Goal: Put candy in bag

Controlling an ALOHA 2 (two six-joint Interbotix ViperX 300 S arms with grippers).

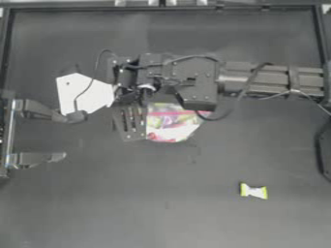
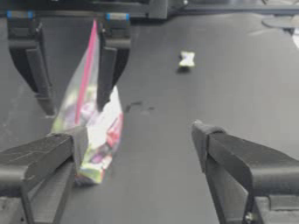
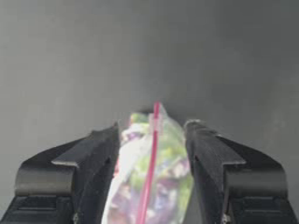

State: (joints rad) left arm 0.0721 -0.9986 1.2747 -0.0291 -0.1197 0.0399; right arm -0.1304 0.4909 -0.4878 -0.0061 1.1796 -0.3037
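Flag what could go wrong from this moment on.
1. The right gripper, open around the bag, could pinch it across its pink seal strip, so the mouth may stay shut against the candy.
2. The left gripper is open with both fingers clear of the bag; closing here would grip nothing rather than catch one wall.
3. The candy lies well away on the table, with no free gripper near it.

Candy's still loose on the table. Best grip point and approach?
Judging from the top view, take the candy across its white middle, coming straight down, jaws closing on its two long sides. It lies flat and alone on the table, twisted yellow-green ends pointing sideways. The right gripper is open around the bag; the open left gripper seems the free one.
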